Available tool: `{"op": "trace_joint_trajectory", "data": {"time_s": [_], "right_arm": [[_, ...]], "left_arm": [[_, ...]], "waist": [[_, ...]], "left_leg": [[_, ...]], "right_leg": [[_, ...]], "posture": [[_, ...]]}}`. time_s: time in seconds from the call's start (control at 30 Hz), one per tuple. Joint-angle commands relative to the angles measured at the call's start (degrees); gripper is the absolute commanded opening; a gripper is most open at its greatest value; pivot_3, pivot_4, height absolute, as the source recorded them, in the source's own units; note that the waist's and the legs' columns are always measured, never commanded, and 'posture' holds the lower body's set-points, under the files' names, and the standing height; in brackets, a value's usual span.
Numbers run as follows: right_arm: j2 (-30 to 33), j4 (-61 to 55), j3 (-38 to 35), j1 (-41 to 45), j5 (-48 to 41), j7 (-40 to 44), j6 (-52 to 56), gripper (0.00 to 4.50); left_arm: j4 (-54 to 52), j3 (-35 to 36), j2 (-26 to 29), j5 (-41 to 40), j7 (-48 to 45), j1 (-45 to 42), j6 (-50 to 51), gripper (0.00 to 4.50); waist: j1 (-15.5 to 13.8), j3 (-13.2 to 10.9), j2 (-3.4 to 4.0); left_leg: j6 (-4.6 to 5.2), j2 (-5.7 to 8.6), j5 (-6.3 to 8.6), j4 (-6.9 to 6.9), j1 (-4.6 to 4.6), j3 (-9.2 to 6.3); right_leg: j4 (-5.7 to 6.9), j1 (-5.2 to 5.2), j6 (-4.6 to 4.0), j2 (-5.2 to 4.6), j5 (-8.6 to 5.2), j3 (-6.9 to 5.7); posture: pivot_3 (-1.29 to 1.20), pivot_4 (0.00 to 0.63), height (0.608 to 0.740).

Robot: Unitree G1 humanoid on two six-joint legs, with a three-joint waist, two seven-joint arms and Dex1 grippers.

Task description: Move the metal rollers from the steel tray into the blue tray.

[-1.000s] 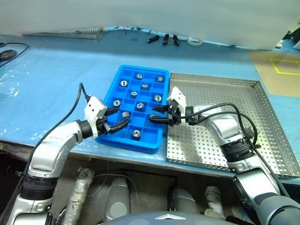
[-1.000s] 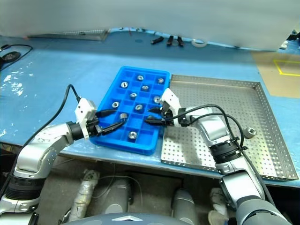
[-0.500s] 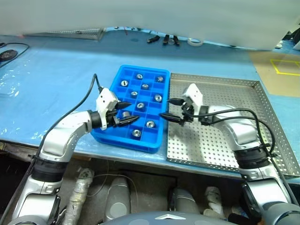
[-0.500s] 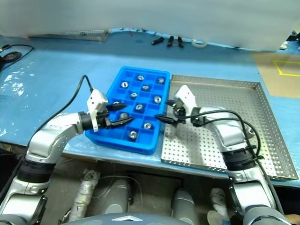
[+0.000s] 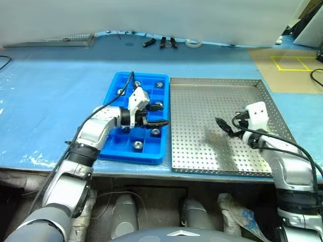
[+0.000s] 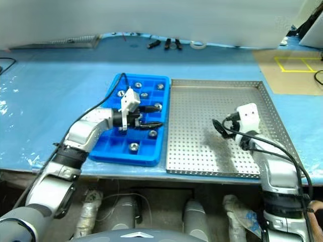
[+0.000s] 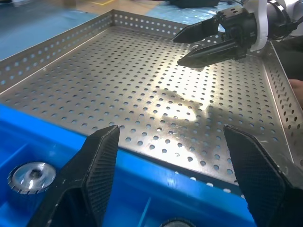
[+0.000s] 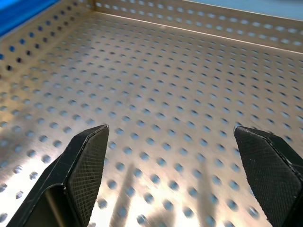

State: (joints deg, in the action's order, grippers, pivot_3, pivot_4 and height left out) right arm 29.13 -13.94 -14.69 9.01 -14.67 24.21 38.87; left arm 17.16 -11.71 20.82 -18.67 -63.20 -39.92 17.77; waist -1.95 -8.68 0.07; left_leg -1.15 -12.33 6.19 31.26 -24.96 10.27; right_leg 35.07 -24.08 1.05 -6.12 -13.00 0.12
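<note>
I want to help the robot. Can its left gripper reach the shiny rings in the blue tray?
Probably yes. The left gripper hangs open right over the blue tray, and nothing covers the metal rollers in it.

No text, label, brand, number or sign can be read on anything in these views.
</note>
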Motion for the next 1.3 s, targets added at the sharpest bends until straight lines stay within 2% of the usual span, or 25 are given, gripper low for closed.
{"op": "trace_joint_trajectory", "data": {"time_s": [0.03, 0.13, 0.23, 0.37, 0.6, 0.83, 0.93, 1.17, 1.3], "right_arm": [[-1.01, -1.49, -4.25, -0.6, 2.42, -6.87, -0.83, 4.4], [-0.86, 2.21, -5.4, -1.16, 5.24, -11.37, -0.63, 4.4], [-2.84, 4.92, -8.11, -1.14, 4.18, -13.78, -0.6, 4.4], [-2.44, 8.49, -6.14, -1.08, 5.53, -13.47, -2.71, 4.4], [-3.01, 17.93, -6.12, 3.78, 5.3, -14.13, -5.04, 4.4], [-3.17, 20.22, -4.44, 5.17, 5.22, -13.38, -5.53, 4.4], [-3.27, 19.72, -4.23, 4.84, 4.82, -12.96, -5.54, 3.8], [-3.81, 15.83, -4.18, 3.83, 3.25, -11.79, -4.01, 1.66], [-4.31, 12.45, -3.62, 3.68, 2.13, -10.85, -2.72, 1.68]], "left_arm": [[2.46, -0.33, -1.06, 1.12, -2.35, -2.33, -3.5, 3.7], [3.65, -0.24, -1.81, 1.73, -3.1, -2.71, -4.5, 3.7], [3.18, -0.06, -2.18, 1.97, -3.26, -2.21, -4.67, 3.7], [1.18, 0.3, -1.76, 1.96, -2.61, -0.12, -3.98, 3.7], [-3.75, 1.48, 0.01, 1.35, -0.64, 3.44, -1.59, 3.7], [-7.14, 2.08, 0.75, 1.01, 0.87, 5.93, 0.05, 3.7], [-7.81, 2.18, 0.79, 1.02, 1.23, 6.37, 0.5, 3.7], [-7.83, 1.99, 0.73, 0.97, 1.16, 6.36, 0.83, 3.7], [-7.55, 1.98, 0.75, 0.96, 0.86, 6.12, 0.94, 3.7]], "waist": [[0.82, 0.0, 0.0], [1.38, 0.0, 0.0], [1.3, 0.0, 0.01], [1.31, 0.01, 0.02], [1.03, 0.01, 0.03], [0.73, 0.01, 0.03], [0.74, 0.01, 0.03], [0.71, 0.01, 0.03], [0.78, 0.01, 0.03]], "left_leg": [[0.03, 0.0, 0.02, 0.02, 0.01, 0.01], [0.05, 0.02, 0.03, 0.04, 0.03, 0.05], [0.09, 0.0, 0.05, 0.02, 0.1, 0.06], [0.15, 0.01, 0.09, 0.02, 0.09, 0.1], [0.21, 0.0, 0.12, 0.06, 0.12, 0.13], [0.27, 0.01, 0.18, 0.0, 0.61, 0.12], [0.26, 0.01, 0.17, -0.04, 0.79, 0.14], [0.25, 0.04, 0.18, -0.11, 0.79, 0.15], [0.24, 0.02, 0.17, -0.18, 0.79, 0.18]], "right_leg": [[0.0, 0.0, 0.0, 0.0, 0.0, 0.0], [0.02, 0.0, 0.0, -0.01, 0.01, 0.04], [-0.01, 0.06, 0.0, -0.01, 0.01, 0.04], [-0.04, 0.06, 0.0, -0.02, 0.01, 0.06], [-0.05, 0.12, -0.02, -0.04, 0.02, 0.03], [-0.27, 0.74, -0.02, -0.06, 0.01, -0.02], [-0.27, 0.84, -0.02, -0.06, 0.01, 0.0], [-0.32, 0.83, 0.0, -0.07, 0.0, 0.01], [-0.34, 0.79, 0.0, -0.06, 0.0, 0.02]], "posture": [[-0.36, 0.15, 0.74], [-0.36, 0.15, 0.74], [-0.34, 0.15, 0.74], [-0.31, 0.15, 0.74], [-0.24, 0.15, 0.74], [-0.22, 0.15, 0.74], [-0.21, 0.15, 0.74], [-0.23, 0.15, 0.74], [-0.23, 0.15, 0.74]]}}
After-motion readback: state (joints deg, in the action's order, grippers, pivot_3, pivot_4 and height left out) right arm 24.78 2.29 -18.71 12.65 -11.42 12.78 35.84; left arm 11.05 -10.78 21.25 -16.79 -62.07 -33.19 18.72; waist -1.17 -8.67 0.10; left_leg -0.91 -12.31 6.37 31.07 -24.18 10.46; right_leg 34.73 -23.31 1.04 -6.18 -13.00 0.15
